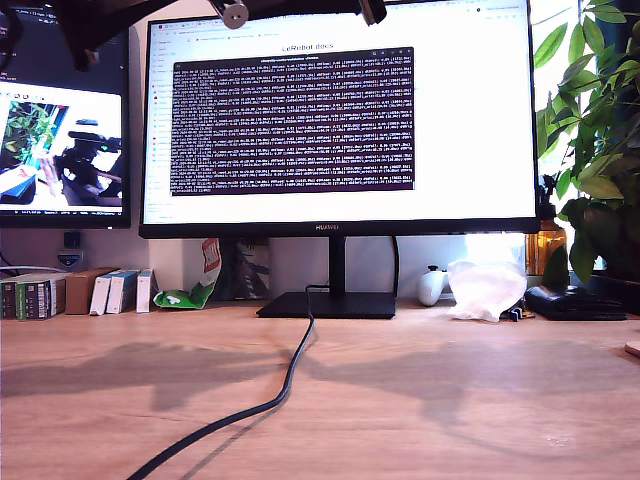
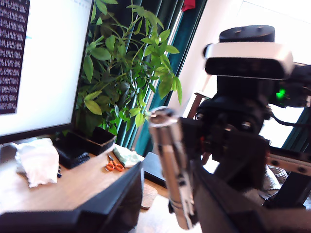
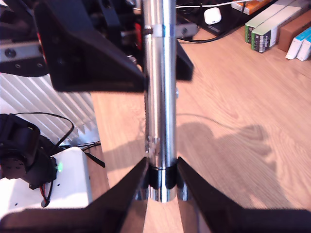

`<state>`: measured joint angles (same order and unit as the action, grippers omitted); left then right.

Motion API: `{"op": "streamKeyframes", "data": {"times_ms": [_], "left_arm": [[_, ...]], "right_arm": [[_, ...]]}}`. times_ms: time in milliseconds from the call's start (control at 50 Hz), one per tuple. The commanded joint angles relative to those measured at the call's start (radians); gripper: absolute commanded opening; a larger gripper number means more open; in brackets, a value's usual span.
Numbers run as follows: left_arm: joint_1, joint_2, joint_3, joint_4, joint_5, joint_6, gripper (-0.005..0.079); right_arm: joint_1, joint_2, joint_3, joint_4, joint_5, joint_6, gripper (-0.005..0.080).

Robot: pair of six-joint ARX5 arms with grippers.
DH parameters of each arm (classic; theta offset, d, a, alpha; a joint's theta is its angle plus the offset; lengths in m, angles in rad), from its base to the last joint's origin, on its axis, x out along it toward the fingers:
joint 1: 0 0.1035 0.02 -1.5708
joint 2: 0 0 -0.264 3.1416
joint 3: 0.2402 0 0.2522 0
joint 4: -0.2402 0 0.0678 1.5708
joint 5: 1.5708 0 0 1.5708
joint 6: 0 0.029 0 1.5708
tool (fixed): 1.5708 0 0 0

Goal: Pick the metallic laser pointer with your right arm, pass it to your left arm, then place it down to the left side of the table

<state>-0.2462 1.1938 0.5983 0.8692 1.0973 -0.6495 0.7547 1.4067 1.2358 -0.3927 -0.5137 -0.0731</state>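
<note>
While both arms met high above the table (image 1: pixel 420 400), the metallic laser pointer (image 3: pixel 162 97) stood between two claws in mid-air. My second claw (image 3: pixel 163 182) was closed on one end of the pointer, its fingers (image 3: pixel 127 194) pressing the silver barrel from both sides. In the second wrist view, the wedge fingers (image 3: pixel 92 58) of my first claw pinched the barrel further along. In the first wrist view, the pointer (image 2: pixel 171 165) rose at a tilt from between my first claw's fingers (image 2: pixel 116 199), closed on it, with the other arm's black body and green light (image 2: pixel 280 93) just behind. In the exterior view, only the pointer's round end (image 1: pixel 235 13) showed at the top edge, above the monitor (image 1: pixel 340 110). A black cable (image 1: pixel 285 385) ran across the table.
</note>
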Motion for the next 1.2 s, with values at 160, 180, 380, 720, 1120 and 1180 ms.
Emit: {"op": "streamKeyframes", "data": {"times_ms": [160,180,380,720,1120,1180], "left_arm": [[-0.026,0.005,0.012,0.052,-0.024,-0.018,0.0245],[-0.026,0.005,0.012,0.052,-0.025,-0.018,0.0226],[-0.026,0.005,0.012,0.053,-0.032,-0.024,-0.0029],[-0.025,0.005,0.017,0.076,-0.031,0.023,-0.0021],[0.028,0.005,0.027,0.06,0.009,0.079,-0.0021],[0.044,0.004,0.027,0.045,0.024,0.084,-0.0021]], "right_arm": [[0.018,0.004,0.004,0.014,-0.004,-0.002,-0.0013],[0.018,0.004,0.004,0.014,-0.004,-0.002,-0.0013],[0.018,0.004,0.004,0.036,-0.013,-0.002,-0.0012],[0.024,0.004,0.004,0.021,-0.031,-0.007,0.024],[-0.02,0.004,0.004,-0.084,-0.01,-0.067,0.0245],[-0.039,0.004,0.004,-0.11,0.001,-0.069,0.0245]]}}
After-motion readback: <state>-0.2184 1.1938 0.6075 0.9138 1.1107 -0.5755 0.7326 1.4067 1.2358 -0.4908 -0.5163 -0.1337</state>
